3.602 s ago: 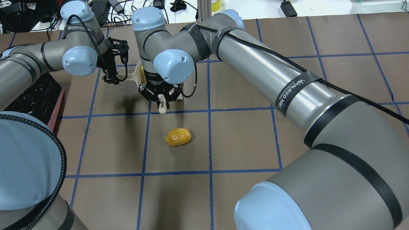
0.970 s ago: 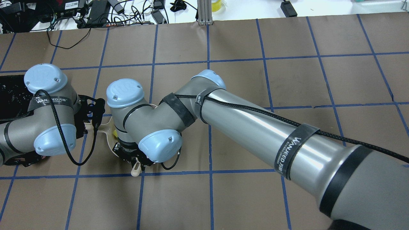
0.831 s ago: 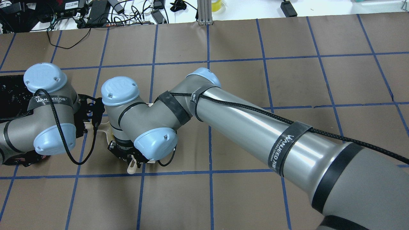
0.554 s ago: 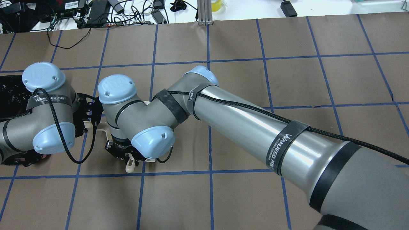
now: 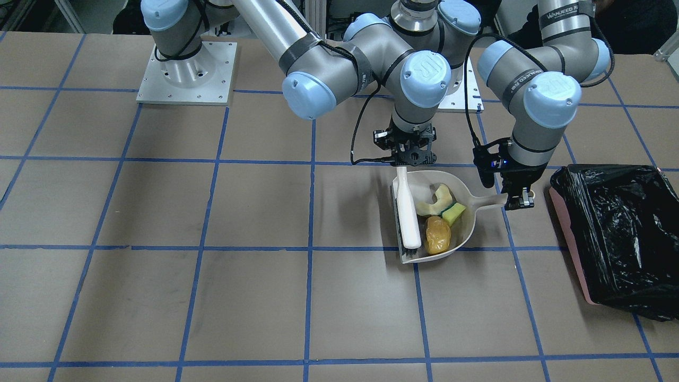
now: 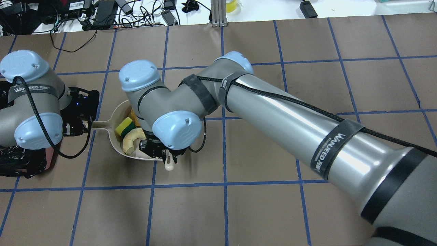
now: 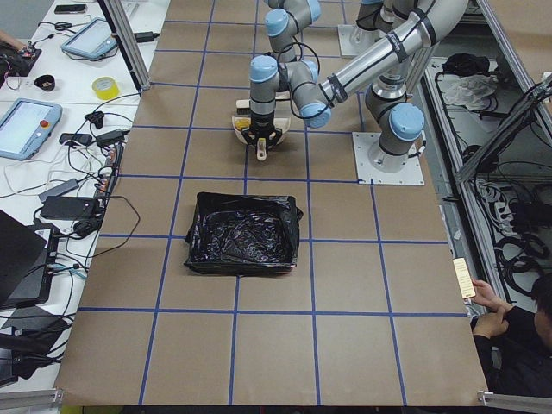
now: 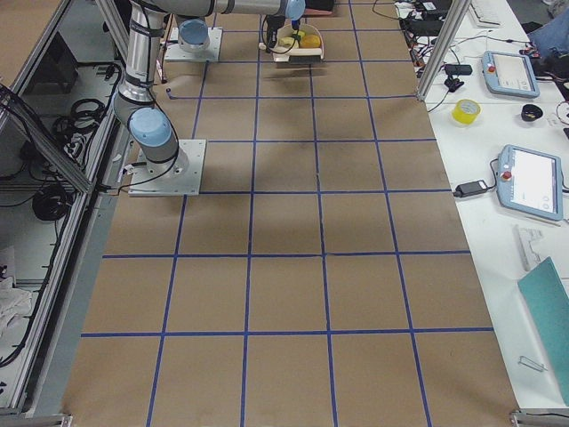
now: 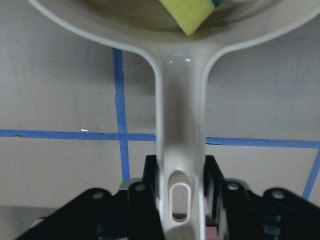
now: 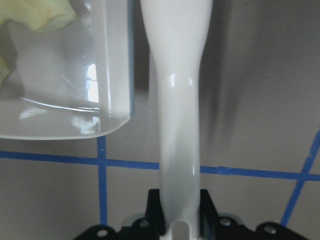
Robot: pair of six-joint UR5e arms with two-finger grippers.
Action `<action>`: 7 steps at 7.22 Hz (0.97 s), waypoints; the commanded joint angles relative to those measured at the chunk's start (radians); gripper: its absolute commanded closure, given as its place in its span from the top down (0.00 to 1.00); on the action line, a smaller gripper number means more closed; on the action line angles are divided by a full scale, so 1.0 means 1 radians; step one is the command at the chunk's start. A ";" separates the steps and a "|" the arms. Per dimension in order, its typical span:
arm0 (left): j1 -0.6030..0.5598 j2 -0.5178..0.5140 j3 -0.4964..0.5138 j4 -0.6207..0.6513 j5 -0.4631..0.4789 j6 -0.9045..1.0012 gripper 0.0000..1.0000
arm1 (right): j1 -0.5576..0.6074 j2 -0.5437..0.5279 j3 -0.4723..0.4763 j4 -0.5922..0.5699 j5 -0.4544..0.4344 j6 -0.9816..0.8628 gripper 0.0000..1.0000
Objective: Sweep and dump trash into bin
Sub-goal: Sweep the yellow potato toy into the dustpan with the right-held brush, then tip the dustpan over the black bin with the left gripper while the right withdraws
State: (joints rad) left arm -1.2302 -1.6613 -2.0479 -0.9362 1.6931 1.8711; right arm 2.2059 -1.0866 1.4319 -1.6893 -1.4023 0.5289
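Note:
The beige dustpan (image 5: 469,225) holds all three trash items: the golden-brown lump (image 5: 438,235), the yellow-green sponge (image 5: 454,214) and the pale squash slice (image 5: 434,201). My left gripper (image 5: 521,200) is shut on the dustpan handle (image 9: 180,150). My right gripper (image 5: 406,160) is shut on the brush handle (image 10: 177,100). The brush (image 5: 409,220) lies along the pan's open edge. In the overhead view the sponge (image 6: 123,126) and slice (image 6: 131,144) show, and my right wrist hides most of the lump. The black-lined pink bin (image 5: 620,233) stands beside my left gripper, apart from the pan.
The bin (image 7: 244,233) sits on the robot's left side of the brown, blue-taped table (image 5: 212,276). Both arm bases (image 5: 185,69) stand at the robot's edge. Cables and devices (image 6: 102,13) lie beyond the far edge.
The lump that lay on the table 3.6 s ago is now in the dustpan. Since 0.6 s ago my right wrist has moved right and away, uncovering the pan; my left arm has shifted left.

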 commanded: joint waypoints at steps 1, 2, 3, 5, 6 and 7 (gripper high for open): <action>0.040 -0.006 0.032 -0.033 -0.050 0.011 0.00 | -0.183 -0.100 0.002 0.197 -0.080 -0.201 0.00; 0.057 -0.005 0.070 -0.074 -0.052 0.011 0.00 | -0.274 -0.126 0.010 0.273 -0.121 -0.270 0.00; 0.113 -0.011 0.139 -0.145 -0.050 0.029 0.00 | -0.340 -0.150 0.019 0.296 -0.174 -0.297 0.00; 0.229 -0.017 0.303 -0.295 -0.049 0.062 0.00 | -0.484 -0.191 0.064 0.298 -0.191 -0.382 0.00; 0.304 -0.034 0.334 -0.324 -0.050 0.059 0.00 | -0.599 -0.209 0.085 0.287 -0.188 -0.439 0.00; 0.393 -0.046 0.348 -0.325 -0.053 0.060 0.00 | -0.726 -0.213 0.110 0.260 -0.187 -0.574 0.00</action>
State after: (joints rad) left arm -0.9401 -1.6919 -1.7347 -1.2384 1.6427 1.9295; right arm 1.6305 -1.2865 1.5114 -1.4052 -1.5896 0.0878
